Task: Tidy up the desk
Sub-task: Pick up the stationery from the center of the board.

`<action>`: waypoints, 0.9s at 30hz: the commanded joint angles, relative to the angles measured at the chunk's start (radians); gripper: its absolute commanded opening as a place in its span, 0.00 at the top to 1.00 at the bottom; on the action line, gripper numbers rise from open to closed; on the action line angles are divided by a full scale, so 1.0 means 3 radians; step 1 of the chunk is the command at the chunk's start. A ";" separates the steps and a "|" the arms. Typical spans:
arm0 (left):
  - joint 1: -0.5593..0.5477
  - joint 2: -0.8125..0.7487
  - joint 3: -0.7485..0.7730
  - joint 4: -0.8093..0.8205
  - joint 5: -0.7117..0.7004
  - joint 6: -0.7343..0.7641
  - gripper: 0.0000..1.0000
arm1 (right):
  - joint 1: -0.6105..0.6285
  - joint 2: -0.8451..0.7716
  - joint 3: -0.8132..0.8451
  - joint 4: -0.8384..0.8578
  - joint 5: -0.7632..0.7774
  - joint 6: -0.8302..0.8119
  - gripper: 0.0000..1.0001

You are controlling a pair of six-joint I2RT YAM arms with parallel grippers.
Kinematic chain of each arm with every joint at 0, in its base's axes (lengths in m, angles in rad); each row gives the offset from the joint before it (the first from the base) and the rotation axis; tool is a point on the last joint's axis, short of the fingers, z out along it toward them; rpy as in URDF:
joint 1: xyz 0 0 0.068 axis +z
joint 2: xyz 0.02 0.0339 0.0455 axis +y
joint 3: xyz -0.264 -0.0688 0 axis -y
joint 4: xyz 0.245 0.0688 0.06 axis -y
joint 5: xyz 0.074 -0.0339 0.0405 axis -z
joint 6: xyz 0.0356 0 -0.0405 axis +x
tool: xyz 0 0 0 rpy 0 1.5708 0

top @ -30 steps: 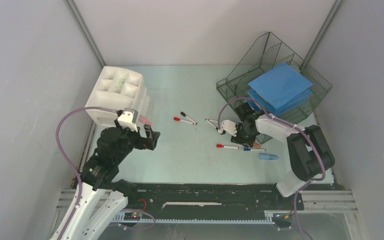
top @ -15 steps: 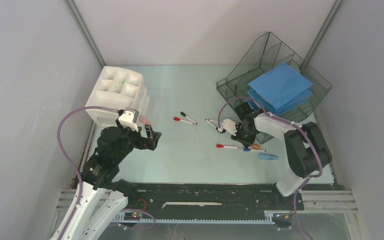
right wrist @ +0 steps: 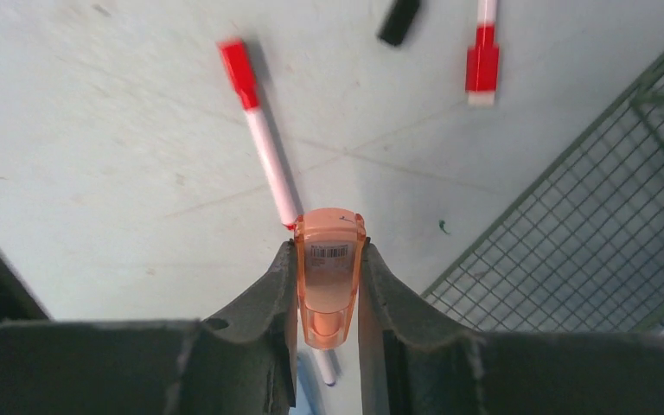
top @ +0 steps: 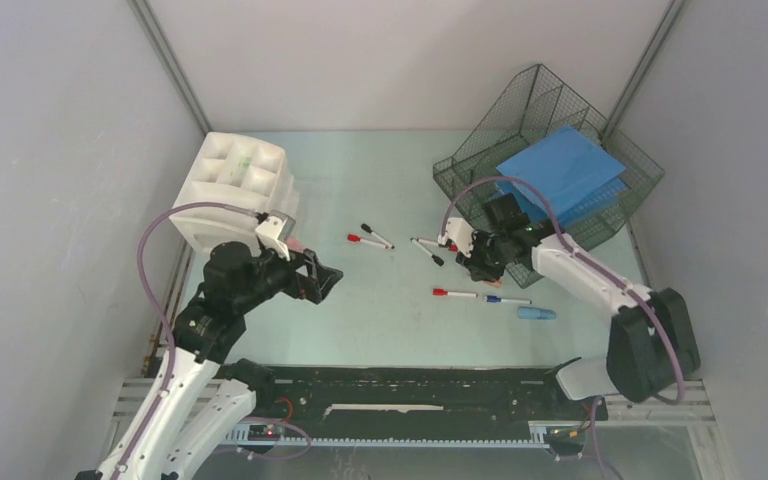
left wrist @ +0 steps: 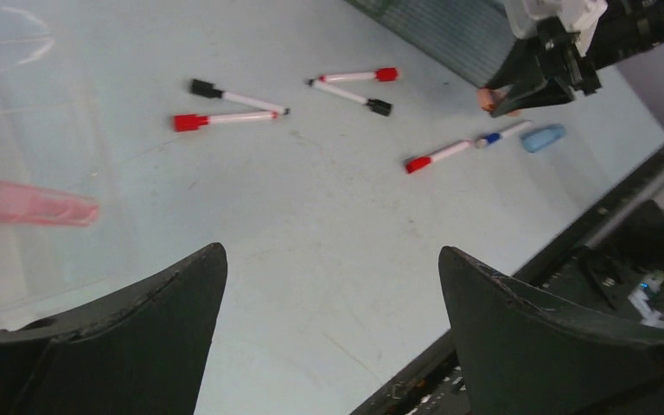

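A white drawer unit (top: 235,185) is standing at the far left, its open compartments facing up. A pink see-through stick (left wrist: 26,201) is showing beside its near corner. At the far right a wire-mesh tray (top: 520,105) is sitting askew, with blue folders (top: 560,170) stacked inside.

Between them markers are lying in pairs. A black-capped marker (left wrist: 238,97) and a red-capped marker (left wrist: 225,118) are converging at their tips, and so is a second pair (left wrist: 350,86). Nearer the front a red marker (top: 457,294) and a blue marker (top: 505,299) are lying almost in line, with a pale blue highlighter (top: 536,313) resting near them. An orange tube (right wrist: 328,277) with a barcode label is being held close to the tray's near edge.
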 commanded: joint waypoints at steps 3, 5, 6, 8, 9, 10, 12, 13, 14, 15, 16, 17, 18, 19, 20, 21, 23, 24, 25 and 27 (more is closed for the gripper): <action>-0.0001 0.0085 -0.0117 0.0774 0.0843 -0.0588 0.00 | -0.0138 -0.0596 0.0210 -0.0033 -0.1260 0.0430 1.00; -0.0088 0.0044 -0.0233 0.1129 0.0897 -0.0873 0.00 | -0.0230 -0.0751 0.0210 -0.0015 -0.1565 0.0557 1.00; -0.0172 0.0006 -0.0311 0.1353 0.0876 -0.1010 0.00 | -0.0298 -0.0825 0.0210 0.0013 -0.1706 0.0639 1.00; -0.0410 -0.0050 -0.0491 0.1826 0.0698 -0.1240 0.00 | -0.0453 -0.0942 0.0213 0.0069 -0.2031 0.0831 1.00; -0.0555 -0.0061 -0.0566 0.2099 0.0555 -0.1289 0.00 | -0.0541 -0.0992 0.0212 0.0123 -0.2195 0.0958 1.00; -0.0714 -0.0058 -0.0631 0.2259 0.0408 -0.1309 0.00 | -0.0621 -0.1029 0.0214 0.0146 -0.2370 0.1085 1.00; -0.1005 -0.0024 -0.0732 0.2540 0.0059 -0.1314 0.00 | -0.0759 -0.1081 0.0210 0.0274 -0.2655 0.1398 1.00; -0.1141 0.0004 -0.0785 0.2689 -0.0114 -0.1325 0.00 | -0.0803 -0.1085 0.0210 0.0325 -0.2713 0.1555 1.00; -0.1258 0.0057 -0.0835 0.2862 -0.0287 -0.1338 0.00 | -0.0837 -0.1086 0.0214 0.0369 -0.2776 0.1670 1.00; -0.1371 0.0119 -0.0876 0.3020 -0.0429 -0.1375 0.00 | -0.0861 -0.1086 0.0212 0.0415 -0.2791 0.1793 1.00; -0.1469 0.0216 -0.0900 0.3149 -0.0628 -0.1422 0.01 | -0.0879 -0.1080 0.0214 0.0462 -0.2787 0.1900 1.00; -0.1558 0.0326 -0.0894 0.3247 -0.0733 -0.1500 0.01 | -0.0884 -0.1074 0.0212 0.0518 -0.2783 0.2000 1.00; -0.1638 0.0457 -0.0849 0.3309 -0.0887 -0.1580 0.02 | -0.0905 -0.1068 0.0212 0.0574 -0.2790 0.2129 1.00; -0.1704 0.0601 -0.0789 0.3350 -0.1003 -0.1652 0.03 | -0.0920 -0.1062 0.0212 0.0668 -0.2795 0.2280 1.00; -0.1780 0.0743 -0.0718 0.3355 -0.1109 -0.1728 0.04 | -0.0930 -0.1050 0.0210 0.0769 -0.2790 0.2474 1.00; -0.1852 0.0881 -0.0639 0.3356 -0.1194 -0.1761 0.05 | -0.0936 -0.1042 0.0205 0.0874 -0.2776 0.2677 1.00; -0.1991 0.1133 -0.0481 0.3355 -0.1362 -0.1775 0.08 | -0.0933 -0.1044 0.0206 0.1029 -0.2698 0.3037 1.00; -0.2056 0.1260 -0.0408 0.3355 -0.1446 -0.1782 0.11 | -0.0932 -0.1056 0.0191 0.1113 -0.2622 0.3206 1.00; -0.2119 0.1372 -0.0342 0.3355 -0.1520 -0.1794 0.15 | -0.0937 -0.1073 0.0154 0.1218 -0.2532 0.3408 1.00; -0.2229 0.1608 -0.0220 0.3340 -0.1700 -0.1811 0.20 | -0.0946 -0.1138 -0.0047 0.1532 -0.2356 0.3876 1.00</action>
